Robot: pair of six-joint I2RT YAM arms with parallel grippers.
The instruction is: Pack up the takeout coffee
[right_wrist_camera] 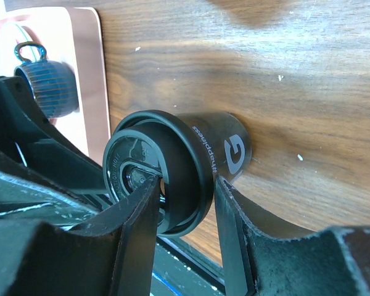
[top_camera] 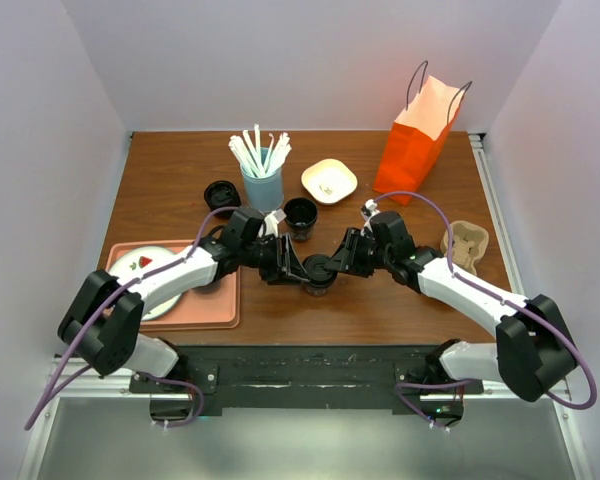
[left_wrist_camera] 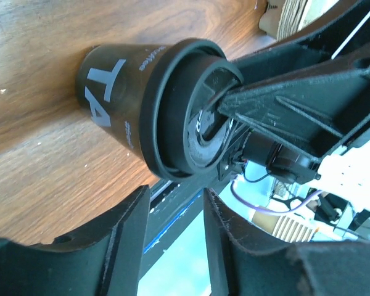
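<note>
1. Printed white on the takeout coffee (left_wrist_camera: 111,105): "TA" one side, "G" another; small lettering beside it unreadable.
2. One such cup, upright on the tabletop (right_wrist_camera: 265,74).
3. Right jaws: clamped across the lid (right_wrist_camera: 179,160) rim.
4. Left jaws: parted, gripping nothing, cup just beyond their tips.
5. Past the right jaws: one blue mug (right_wrist_camera: 49,86) on a pink tray (right_wrist_camera: 94,92), partly hidden.

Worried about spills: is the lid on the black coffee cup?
On: the lid caps the cup rim in both wrist views.
</note>
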